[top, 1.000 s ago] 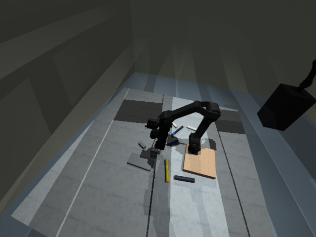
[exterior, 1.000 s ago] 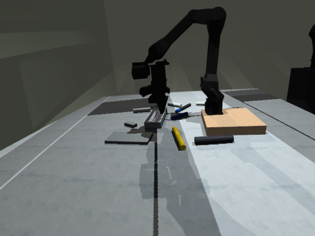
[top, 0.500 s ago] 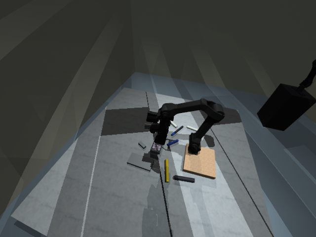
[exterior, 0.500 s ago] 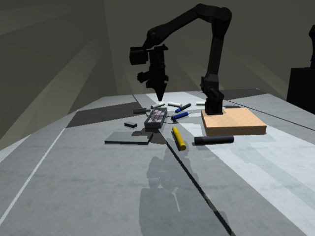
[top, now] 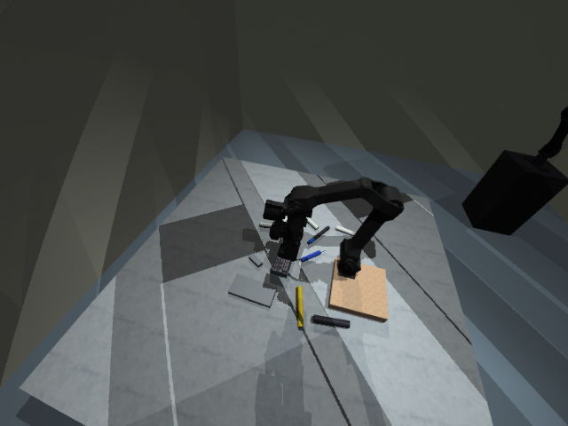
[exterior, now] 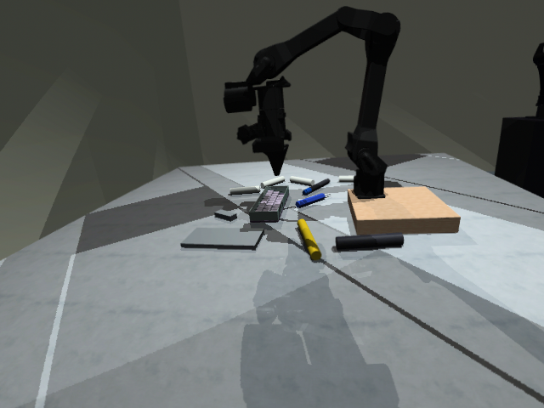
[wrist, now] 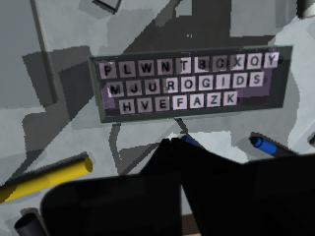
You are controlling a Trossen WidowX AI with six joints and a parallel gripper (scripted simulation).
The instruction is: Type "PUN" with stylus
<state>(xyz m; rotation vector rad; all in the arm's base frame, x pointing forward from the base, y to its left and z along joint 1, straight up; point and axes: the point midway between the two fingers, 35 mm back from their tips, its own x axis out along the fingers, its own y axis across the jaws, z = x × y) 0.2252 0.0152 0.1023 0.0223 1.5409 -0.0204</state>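
The keyboard [top: 280, 266] [exterior: 269, 202] [wrist: 252, 93] is a small dark tray of lettered keys. In the wrist view P and N are in its top row and U in the middle row. My gripper [top: 287, 257] [exterior: 276, 173] [wrist: 169, 145] is shut, with no stylus visible between its fingertips. It hangs above the table, and in the wrist view its tips show just below the keyboard's bottom edge. A blue pen [top: 311, 256] [exterior: 311, 200] [wrist: 189, 141] with a thin tip lies beside the keyboard, partly hidden by a finger in the wrist view. Which pen is the stylus I cannot tell.
A blue-and-black pen [top: 319, 233] [exterior: 317, 186] [wrist: 266, 146] and several white sticks lie farther back. A yellow stick [top: 299, 304] [exterior: 308, 239] [wrist: 46, 179], a black cylinder [top: 331, 321] [exterior: 369, 241], a grey slab [top: 252, 290] [exterior: 222, 238] and a small grey block [top: 255, 260] [exterior: 225, 215] lie nearby.
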